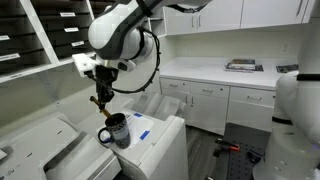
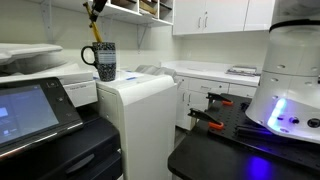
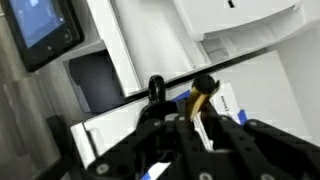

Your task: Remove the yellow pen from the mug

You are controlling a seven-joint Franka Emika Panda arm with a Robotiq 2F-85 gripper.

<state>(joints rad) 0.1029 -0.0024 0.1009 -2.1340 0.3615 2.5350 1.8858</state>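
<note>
The dark mug (image 1: 117, 131) stands on top of a white machine, with its handle to one side; it also shows in an exterior view (image 2: 104, 61). My gripper (image 1: 100, 96) hangs above the mug and is shut on the yellow pen (image 1: 98, 104). The pen reaches down into the mug and shows tilted in an exterior view (image 2: 96, 30). In the wrist view the pen (image 3: 202, 98), yellow with a dark end, sits between my fingers (image 3: 200, 120). The mug is not clearly seen in the wrist view.
A flat blue-and-white item (image 1: 142, 128) lies on the white machine's top (image 1: 160, 140) beside the mug. A printer with a touch screen (image 2: 30, 110) stands next to it. Cabinets, a counter (image 1: 215, 72) and wall shelves (image 1: 40, 40) surround the area.
</note>
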